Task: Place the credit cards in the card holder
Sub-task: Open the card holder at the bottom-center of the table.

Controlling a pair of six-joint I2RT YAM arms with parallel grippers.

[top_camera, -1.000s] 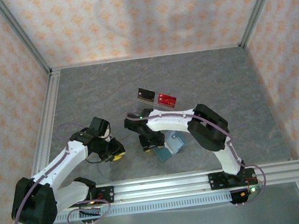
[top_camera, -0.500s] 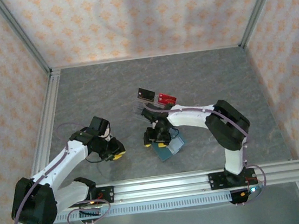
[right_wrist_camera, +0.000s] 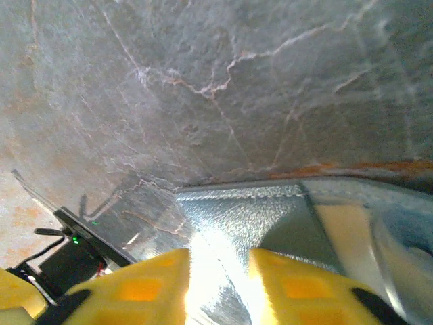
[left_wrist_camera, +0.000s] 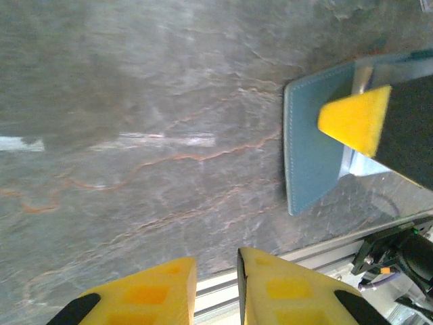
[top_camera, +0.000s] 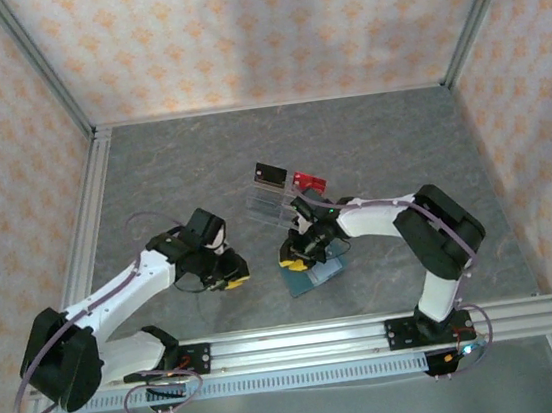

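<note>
The right arm (top_camera: pixel 438 232) is swinging its elbow out to the right, and the right gripper (top_camera: pixel 299 256) is turning almost in place. It's still over the card holder's left edge, one yellow fingertip (left_wrist_camera: pixel 353 120) now against the teal cover. The left gripper (top_camera: pixel 231 272) is pushing right, reaching farther out from its base and drawing nearer the holder.
</note>
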